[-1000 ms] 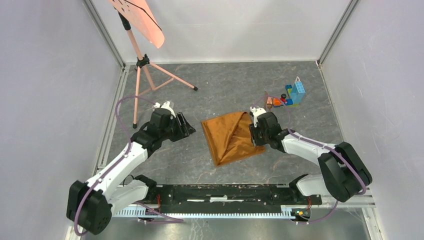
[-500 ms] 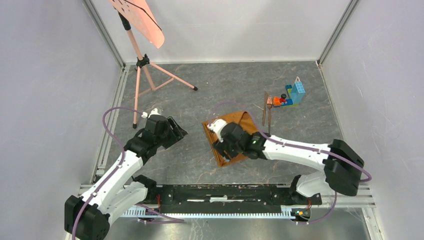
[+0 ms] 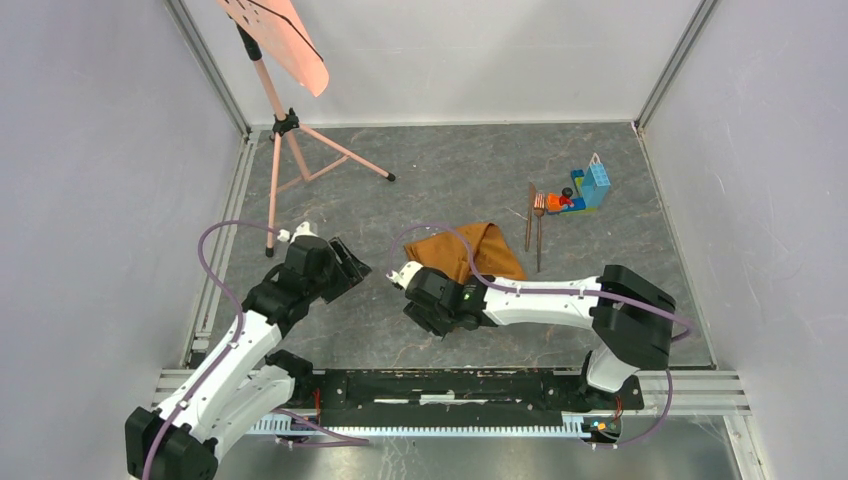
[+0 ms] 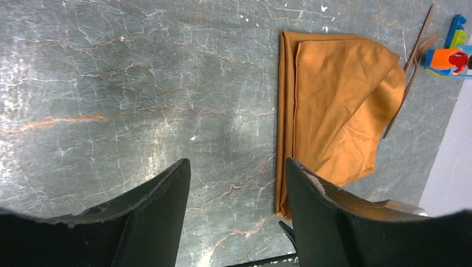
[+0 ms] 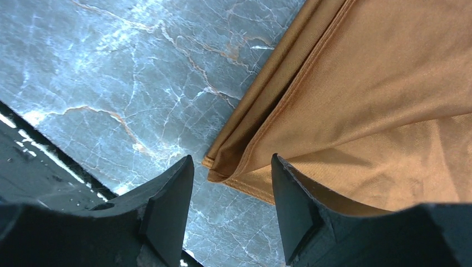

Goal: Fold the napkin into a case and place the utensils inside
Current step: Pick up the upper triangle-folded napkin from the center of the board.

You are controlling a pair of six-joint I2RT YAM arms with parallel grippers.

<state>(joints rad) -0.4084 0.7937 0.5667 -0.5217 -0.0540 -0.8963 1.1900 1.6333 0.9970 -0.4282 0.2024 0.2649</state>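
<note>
The orange-brown napkin (image 3: 487, 252) lies folded in layers on the grey floor, also in the left wrist view (image 4: 334, 100). My right gripper (image 3: 425, 306) is open, low over the napkin's near-left corner; that layered corner (image 5: 222, 167) sits between its fingertips (image 5: 172, 189), not pinched. The arm hides the napkin's near part in the top view. The fork (image 3: 540, 225) and the knife-like stick (image 3: 530, 215) lie side by side just right of the napkin, also in the left wrist view (image 4: 414, 61). My left gripper (image 3: 350, 262) is open and empty, left of the napkin (image 4: 236, 172).
A colourful toy brick pile (image 3: 583, 190) sits just beyond the utensils, also in the left wrist view (image 4: 452, 53). A salmon-pink sheet on a tripod stand (image 3: 285, 125) stands at the far left. Grey walls close in the floor on three sides.
My right gripper has swept left from the napkin's right edge across the cloth to its near-left corner. My left arm has drawn back a little toward the near left.
</note>
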